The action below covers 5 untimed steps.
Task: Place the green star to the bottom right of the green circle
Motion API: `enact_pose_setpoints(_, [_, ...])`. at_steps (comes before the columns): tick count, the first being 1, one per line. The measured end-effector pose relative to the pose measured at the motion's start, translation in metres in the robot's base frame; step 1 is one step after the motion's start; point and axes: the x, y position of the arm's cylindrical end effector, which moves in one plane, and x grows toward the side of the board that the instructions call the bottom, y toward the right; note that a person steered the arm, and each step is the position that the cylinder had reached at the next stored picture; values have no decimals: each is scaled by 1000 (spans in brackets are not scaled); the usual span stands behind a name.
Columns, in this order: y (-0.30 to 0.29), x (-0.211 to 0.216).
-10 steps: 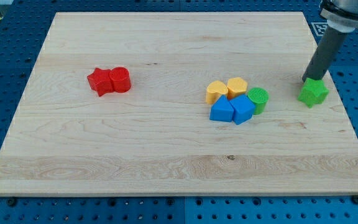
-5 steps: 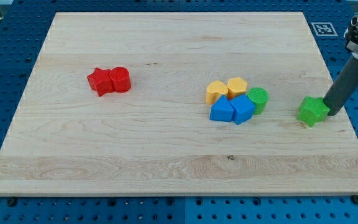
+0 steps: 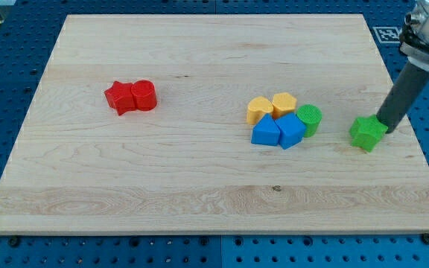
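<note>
Green star (image 3: 367,134) sits lower right of one green circle (image 3: 310,119), my tip (image 3: 384,132) seemingly touching its right; two red, two yellow, two blue blocks.

Pale wooden board (image 3: 162,171) showing smooth matt grain, green plastic star block (image 3: 367,134) looking matt, dark matt rod with my tip (image 3: 383,131) looking smooth

Open surface (image 3: 199,179) separates the green star (image 3: 367,134) from the green circle (image 3: 310,118); the blue blocks (image 3: 278,132) crowd the circle's left.
</note>
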Motion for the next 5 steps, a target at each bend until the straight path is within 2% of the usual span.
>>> enact_pose_setpoints(4, [-1,28])
enact_pose_setpoints(5, [1,-9])
